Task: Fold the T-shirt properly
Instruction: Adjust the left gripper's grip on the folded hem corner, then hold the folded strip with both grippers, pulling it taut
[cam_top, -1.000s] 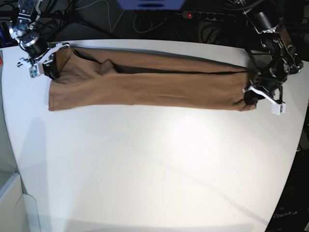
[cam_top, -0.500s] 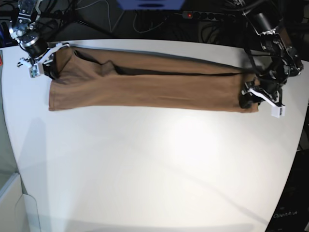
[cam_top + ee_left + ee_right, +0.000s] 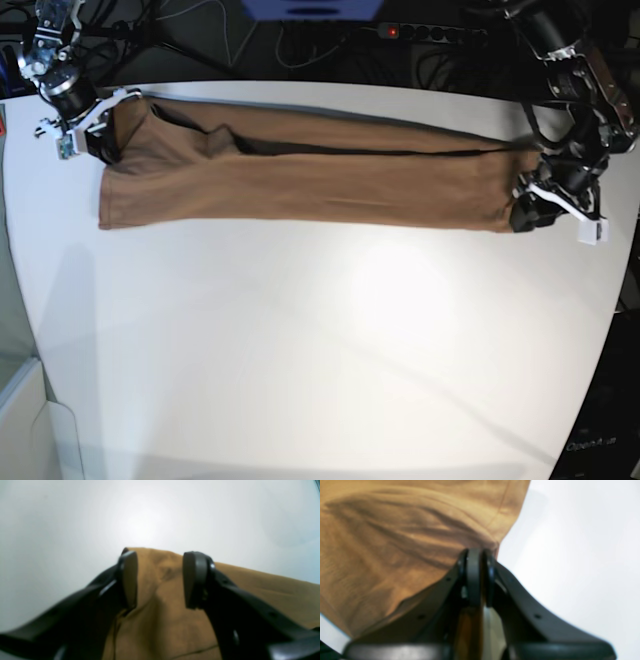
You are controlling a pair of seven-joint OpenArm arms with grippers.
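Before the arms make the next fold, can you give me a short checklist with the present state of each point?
1. Left gripper open over the plain tan-brown cotton T-shirt: ok.
2. Left gripper clear of the cloth: cannot tell.
3. Right gripper shut on the T-shirt's edge: ok.
4. T-shirt lying as one long flat band on the white table: ok.
5. Band free of wrinkles near the right gripper: not ok.
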